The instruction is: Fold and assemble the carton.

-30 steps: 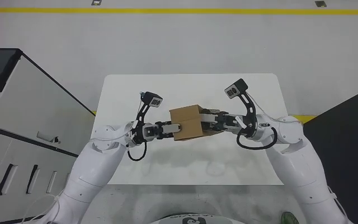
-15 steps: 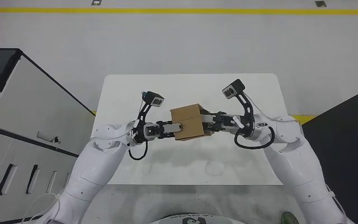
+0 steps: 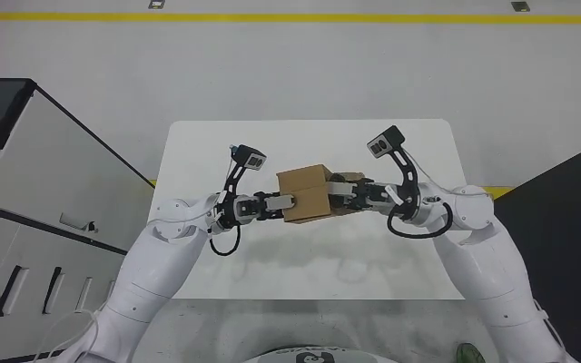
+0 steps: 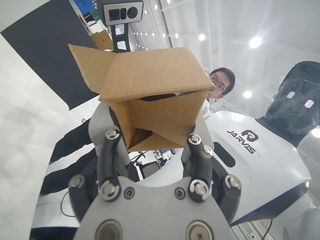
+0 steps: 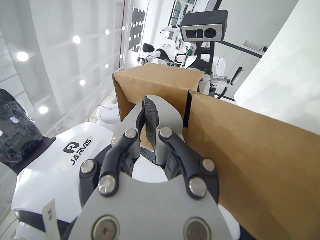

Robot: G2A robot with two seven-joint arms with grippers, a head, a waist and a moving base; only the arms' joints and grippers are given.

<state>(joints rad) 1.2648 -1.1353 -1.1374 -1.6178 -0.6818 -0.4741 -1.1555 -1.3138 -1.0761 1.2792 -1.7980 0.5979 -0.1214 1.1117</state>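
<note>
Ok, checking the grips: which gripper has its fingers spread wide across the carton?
The left gripper: its fingers stand wide apart, straddling the end of the carton. The right gripper has its fingers nearly together, nipping one thin cardboard panel.

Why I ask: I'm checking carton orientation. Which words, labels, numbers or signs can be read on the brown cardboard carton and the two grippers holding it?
On the brown cardboard carton: none, its visible faces are plain.
On the left gripper: none.
On the right gripper: none.
On the small white tag beside the right gripper's base: dark print, too small to read.
</note>
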